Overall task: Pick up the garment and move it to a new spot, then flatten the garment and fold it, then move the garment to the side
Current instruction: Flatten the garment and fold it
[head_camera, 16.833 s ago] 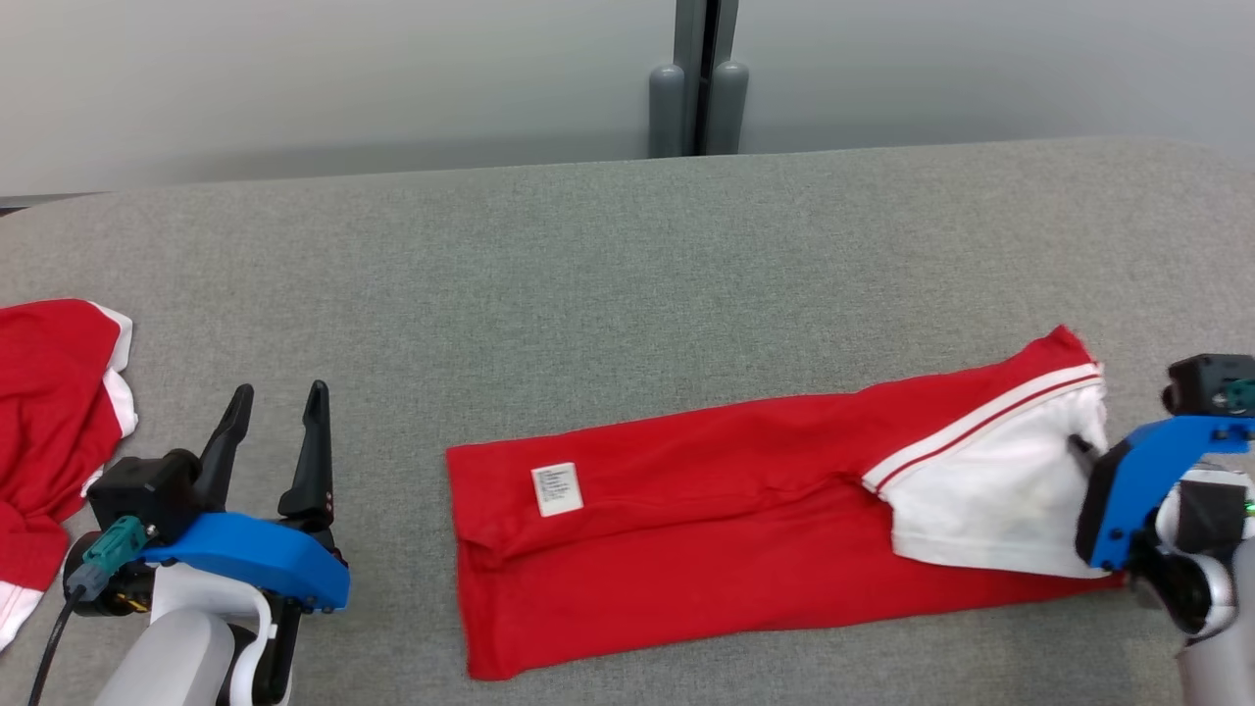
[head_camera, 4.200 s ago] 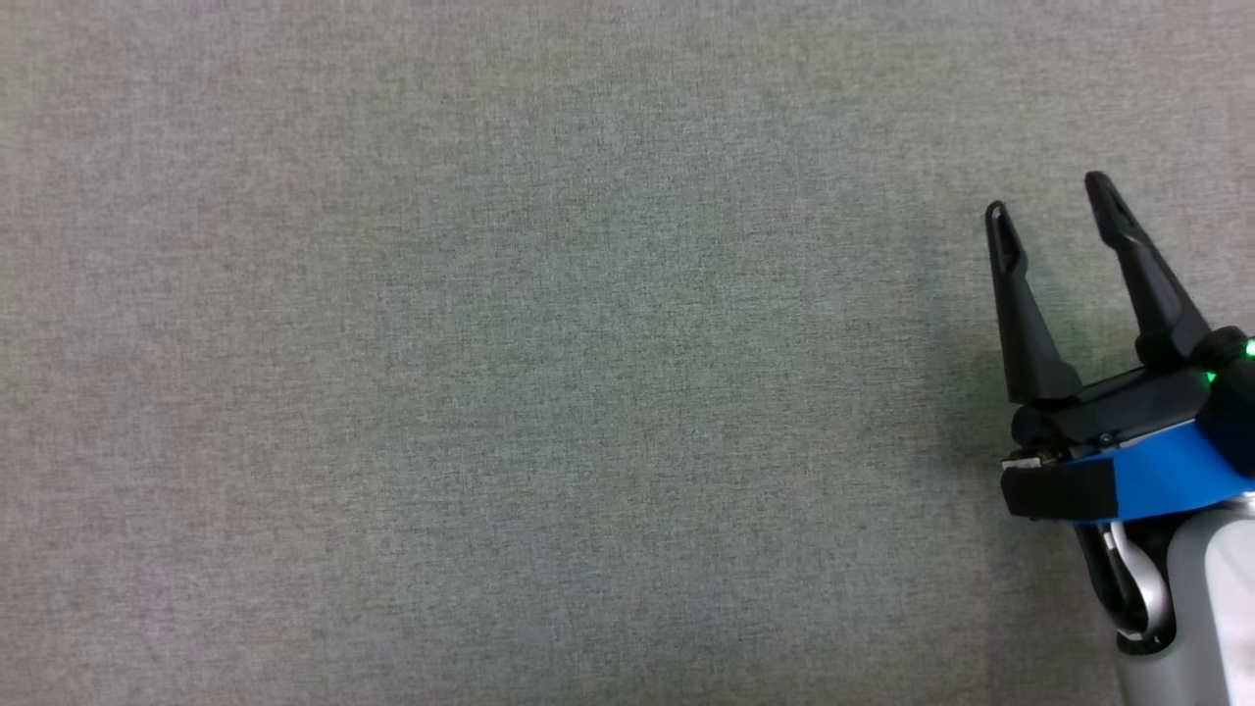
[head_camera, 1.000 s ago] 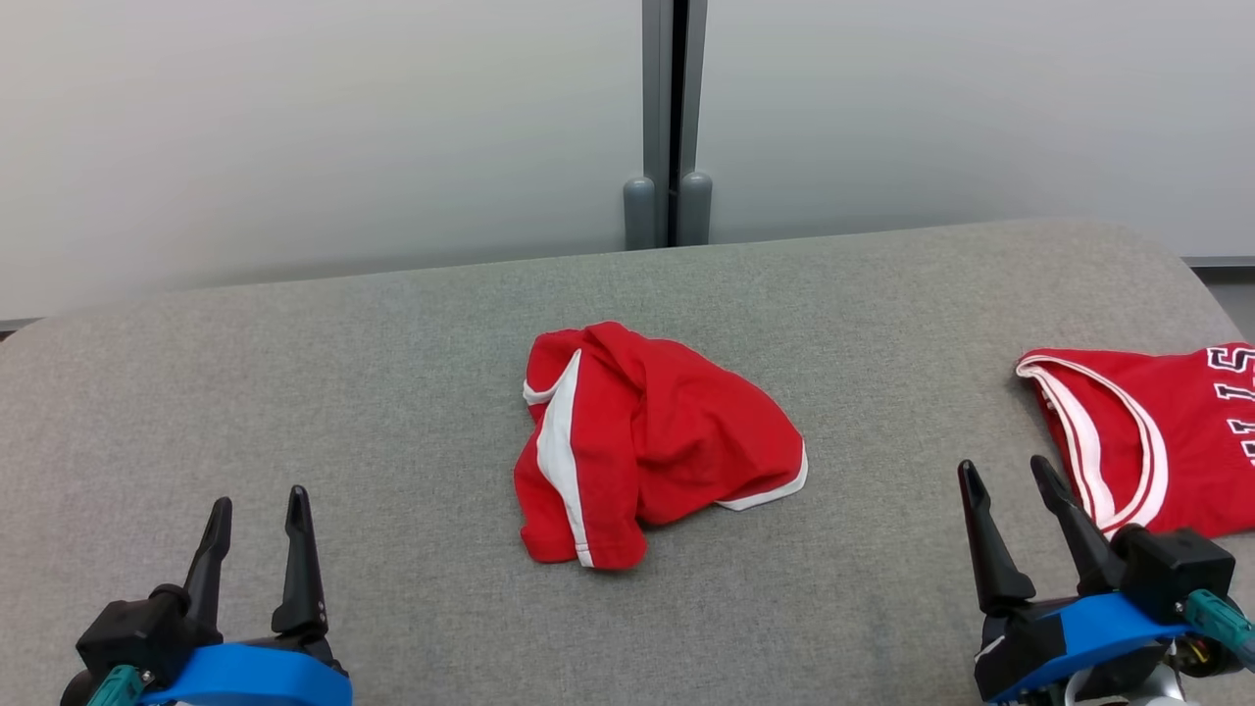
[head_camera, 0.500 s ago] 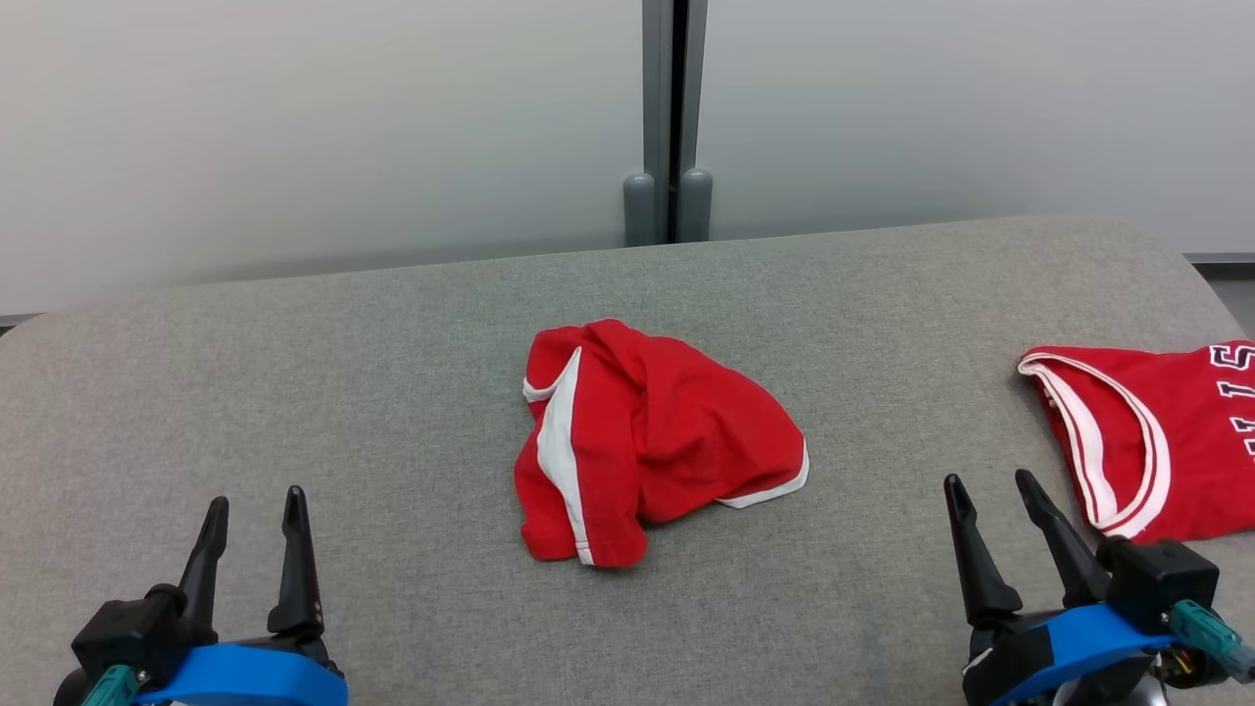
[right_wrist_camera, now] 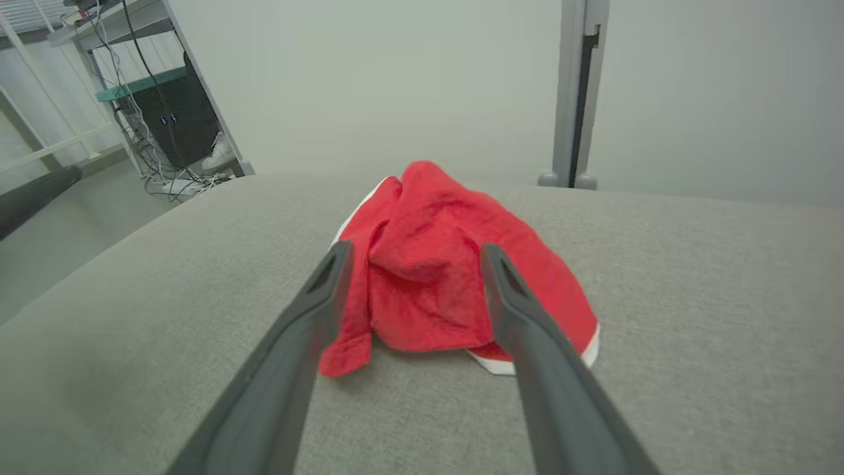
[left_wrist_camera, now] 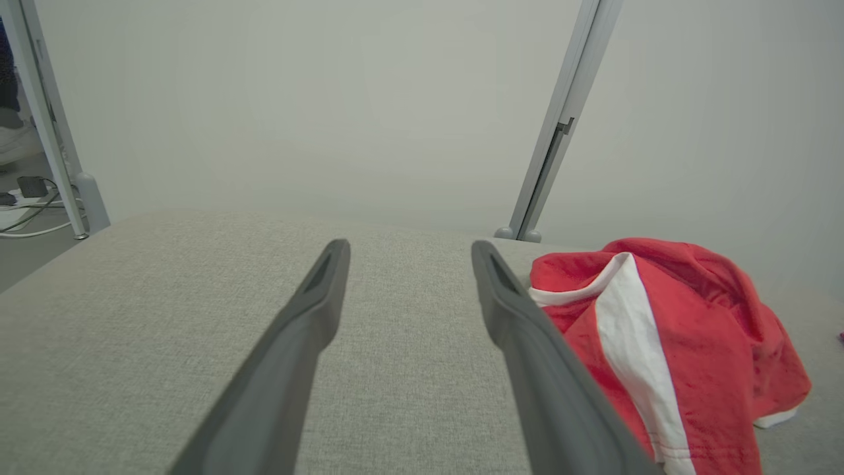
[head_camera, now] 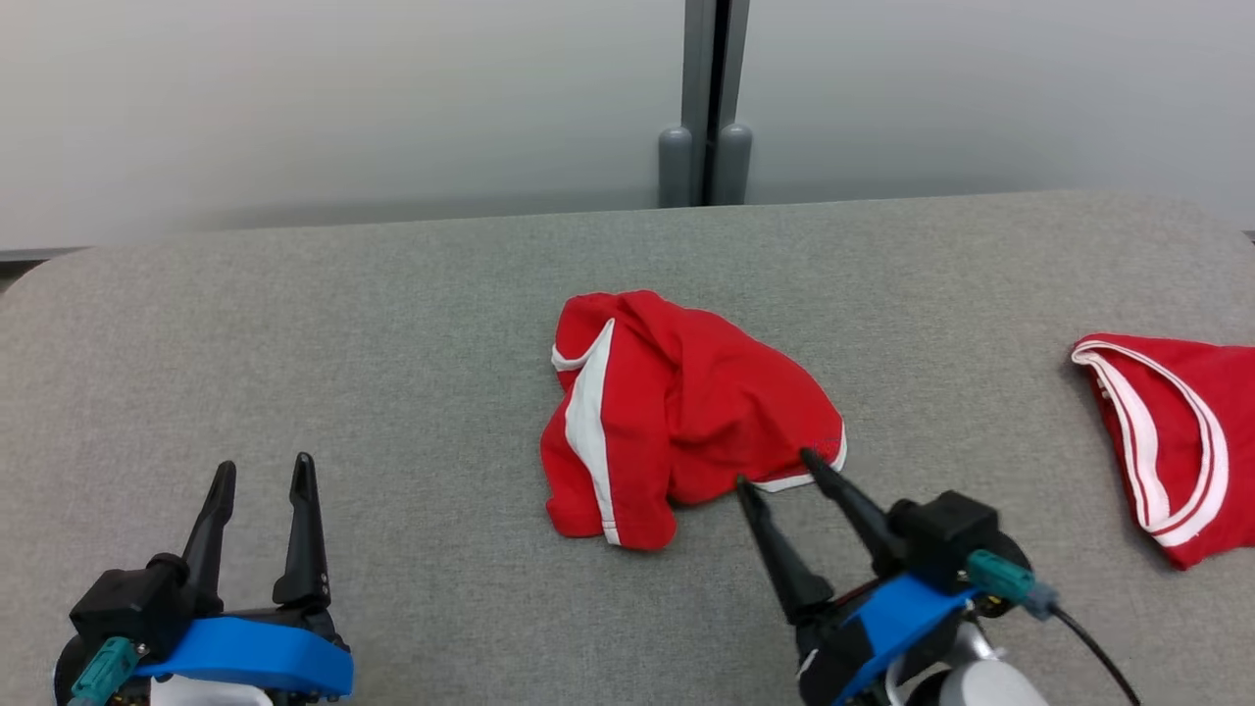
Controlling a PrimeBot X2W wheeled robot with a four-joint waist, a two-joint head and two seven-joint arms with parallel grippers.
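A crumpled red garment (head_camera: 686,417) with white stripes and trim lies in a heap at the middle of the grey table (head_camera: 392,343). My right gripper (head_camera: 779,471) stands open just in front of the heap's near right edge, its fingertips pointing at the white hem and holding nothing. In the right wrist view the garment (right_wrist_camera: 435,264) lies between and beyond the two spread fingers (right_wrist_camera: 316,310). My left gripper (head_camera: 263,473) is open and empty at the lower left, well apart from the heap. The left wrist view has the garment (left_wrist_camera: 666,343) to the right of its fingers (left_wrist_camera: 514,330).
A second red jersey (head_camera: 1177,441) with white-trimmed neckline lies at the table's right edge. A pale wall with a grey post (head_camera: 706,98) runs behind the table. Off the table's left side the right wrist view has a shelf with cables (right_wrist_camera: 165,112).
My right gripper has swung left and forward to the garment's near right edge. The head camera has shifted, so the scene sits a little more to the right. The left gripper has stayed put.
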